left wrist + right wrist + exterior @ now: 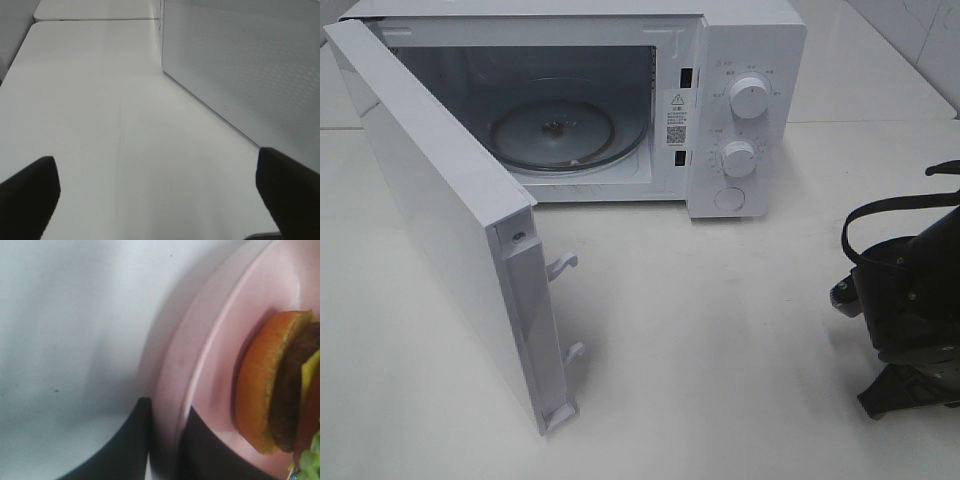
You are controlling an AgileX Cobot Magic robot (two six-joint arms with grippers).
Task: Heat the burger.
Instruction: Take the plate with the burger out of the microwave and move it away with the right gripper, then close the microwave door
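The microwave (620, 100) stands on the white table (720, 330) with its door (440, 220) swung wide open and the glass turntable (560, 135) bare inside, so the step in hand looks like carrying the food in. The right hand (165, 440) is pinched on the rim of the pink plate (200, 355), one finger above and one below the edge, and the burger (280, 385) sits on that plate. To do this well, I judge the plate should be kept level so the tall burger does not slide or topple, moved slowly past the open door and its latch hooks (563, 265), and set down centred on the turntable before the grip is let go. The left hand (160, 190) is spread wide with nothing between its fingers, hovering over bare table beside the perforated face of the door. Only the right wrist view shows the burger, plate and grip; the high view shows just the dark bulk of the right arm (910, 300) at its edge, but alone shows the open cavity and control knobs (750, 97).
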